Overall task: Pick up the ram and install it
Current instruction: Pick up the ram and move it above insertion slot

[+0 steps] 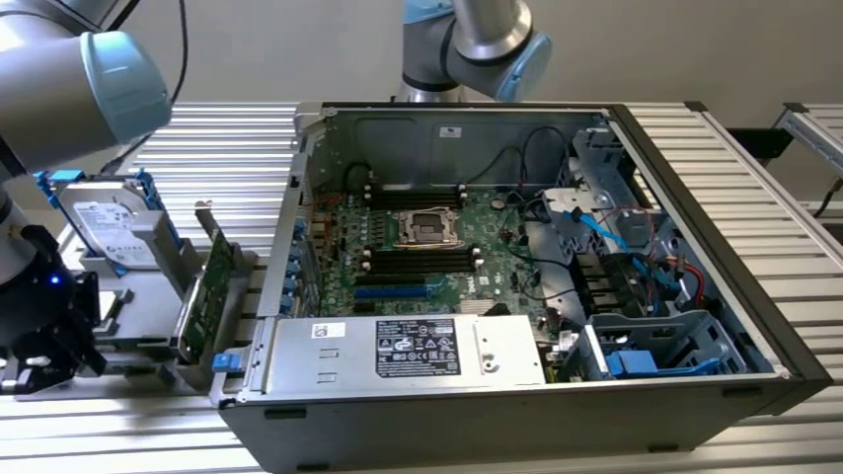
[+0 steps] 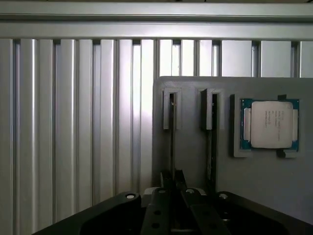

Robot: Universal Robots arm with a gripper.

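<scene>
In the wrist view the ram [image 2: 172,142] shows edge-on as a thin dark stick standing in a slot of the grey holder [image 2: 190,98]. A second stick [image 2: 211,147] stands in the neighbouring slot. My gripper [image 2: 173,180] is down over the first stick, its two fingertips close against either side of the stick's middle, and the stick still sits in its slot. In the exterior view my gripper [image 1: 42,357] is low at the far left, beside the open computer case [image 1: 685,178]. The green motherboard [image 1: 409,247] with its dark memory slots [image 1: 419,259] lies inside the case.
A processor chip [image 2: 270,125] rests in a pocket of the holder. A hard drive [image 1: 113,232] and a taller green expansion card [image 1: 197,296] stand upright between my arm and the case. A power supply [image 1: 409,348] sits at the case front. A second arm [image 1: 475,39] stands behind.
</scene>
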